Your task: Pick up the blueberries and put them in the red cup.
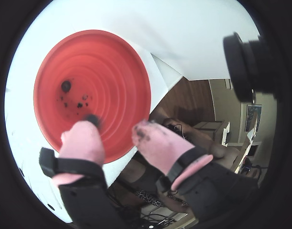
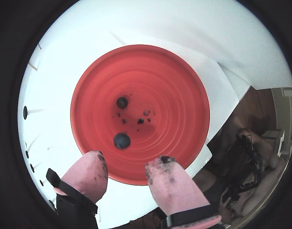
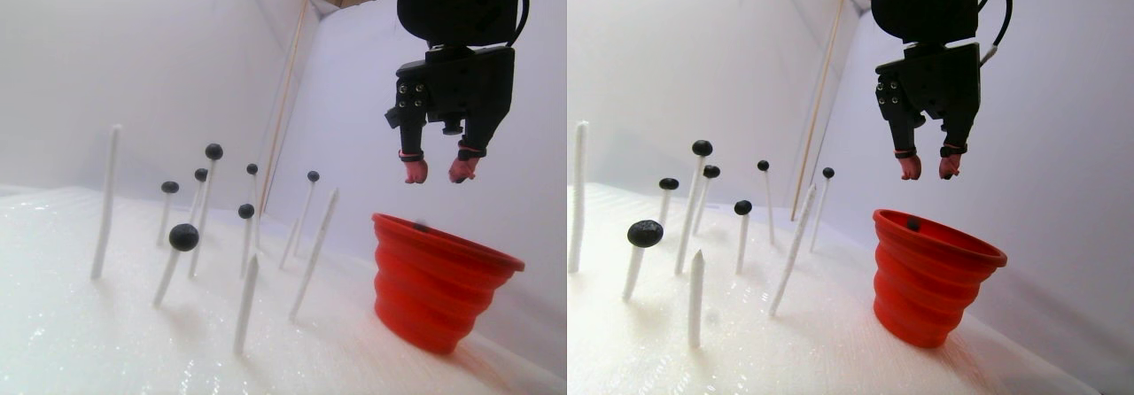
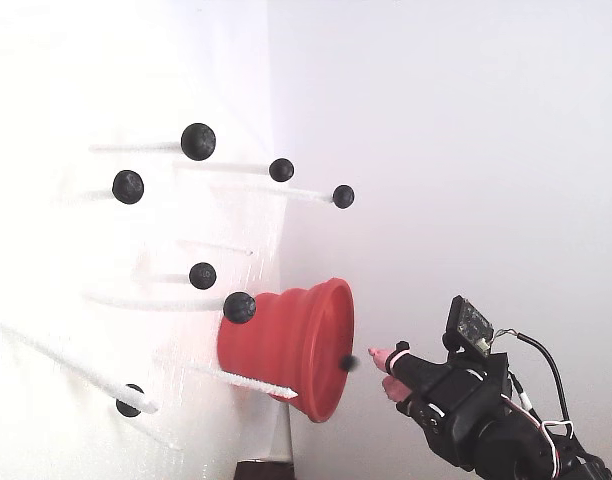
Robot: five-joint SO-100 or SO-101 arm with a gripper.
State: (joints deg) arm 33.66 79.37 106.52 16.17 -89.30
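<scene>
The red cup (image 3: 434, 280) stands on the white foam at the right of the stereo pair view. My gripper (image 3: 438, 172) hangs open just above its rim, with nothing between the pink fingertips (image 2: 91, 169). One blueberry (image 3: 421, 227) shows at the cup's mouth, and the fixed view has it (image 4: 348, 363) between cup (image 4: 286, 345) and gripper (image 4: 381, 368). In a wrist view the gripper (image 1: 115, 130) looks down into the cup (image 1: 112, 62), with a blurred blueberry (image 1: 92, 119) by one fingertip. In a wrist view two blueberries (image 2: 121, 140) lie inside the cup (image 2: 184, 95) below the gripper (image 2: 129, 160).
Several more blueberries (image 3: 183, 236) sit on thin white sticks left of the cup, seen too in the fixed view (image 4: 198, 141). Some sticks (image 3: 106, 200) are bare. White walls close in the back and right. Dark juice stains spot the cup's bottom (image 2: 140, 120).
</scene>
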